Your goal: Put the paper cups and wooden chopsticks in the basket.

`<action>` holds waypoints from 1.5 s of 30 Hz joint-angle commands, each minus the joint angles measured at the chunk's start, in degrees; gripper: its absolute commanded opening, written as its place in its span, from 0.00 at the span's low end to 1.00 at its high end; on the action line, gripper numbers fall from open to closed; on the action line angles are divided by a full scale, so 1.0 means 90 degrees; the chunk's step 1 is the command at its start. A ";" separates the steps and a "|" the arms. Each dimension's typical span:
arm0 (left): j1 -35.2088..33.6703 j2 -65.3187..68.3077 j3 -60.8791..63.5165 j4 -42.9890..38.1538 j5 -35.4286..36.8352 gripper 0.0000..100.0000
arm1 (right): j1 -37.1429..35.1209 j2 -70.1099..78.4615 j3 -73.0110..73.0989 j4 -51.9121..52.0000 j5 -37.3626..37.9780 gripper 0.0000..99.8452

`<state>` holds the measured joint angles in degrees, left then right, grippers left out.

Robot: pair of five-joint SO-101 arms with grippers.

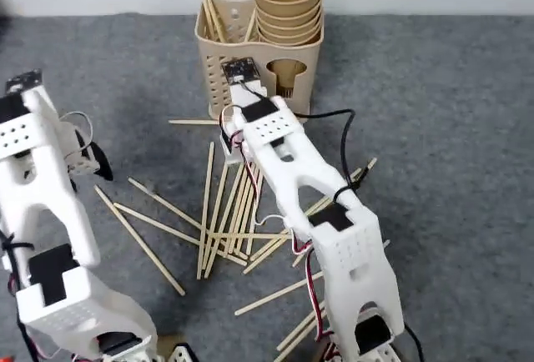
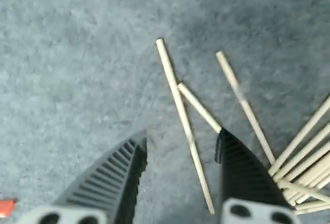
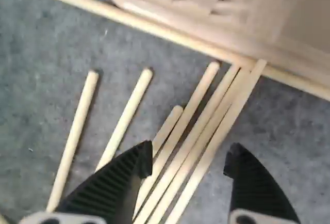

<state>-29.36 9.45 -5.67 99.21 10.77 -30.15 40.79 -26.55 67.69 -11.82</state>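
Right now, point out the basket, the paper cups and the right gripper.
basket point(image 1: 212, 74), high view, perforated front wall.
paper cups point(image 1: 288, 24), high view, stacked rims.
right gripper point(image 3: 189, 154), right wrist view, between its fingertips.

high view overhead; wrist views close, downward; all share chopsticks point(image 1: 238, 205)

text: none legible | labels: none | numbers: none | signs: none

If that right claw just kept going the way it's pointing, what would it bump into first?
The right gripper, open, would likely meet the chopsticks on the carpet first; the basket lies beyond.
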 commanded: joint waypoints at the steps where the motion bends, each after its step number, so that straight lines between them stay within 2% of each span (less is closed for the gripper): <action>1: -0.0088 -0.0293 -0.0005 0.0137 0.0039 0.21 | -0.0181 -0.0005 -0.0498 0.0112 -0.0049 0.23; 4: -0.0049 -0.0293 -0.0005 0.0137 0.0039 0.21 | -0.0542 -0.0024 -0.0469 0.0239 -0.0068 0.23; 9: -0.0049 -0.0293 -0.0005 0.0137 0.0039 0.21 | -0.1245 -0.0239 -0.0479 0.1480 -0.0772 0.23; 15: -0.0049 -0.0293 -0.0005 0.0137 0.0039 0.21 | -0.0962 -0.0386 -0.0469 0.1763 -0.0840 0.23; 20: -0.0049 -0.0293 -0.0005 0.0137 0.0039 0.21 | -0.0874 -0.0513 -0.0469 0.2525 -0.0840 0.23; 45: -0.0088 -0.0293 -0.0005 0.0137 0.0039 0.21 | -0.1578 0.0220 -0.0469 0.2134 -0.0860 0.23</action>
<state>-29.80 9.45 -5.67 99.21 10.77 -43.87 43.34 -27.78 87.03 -18.77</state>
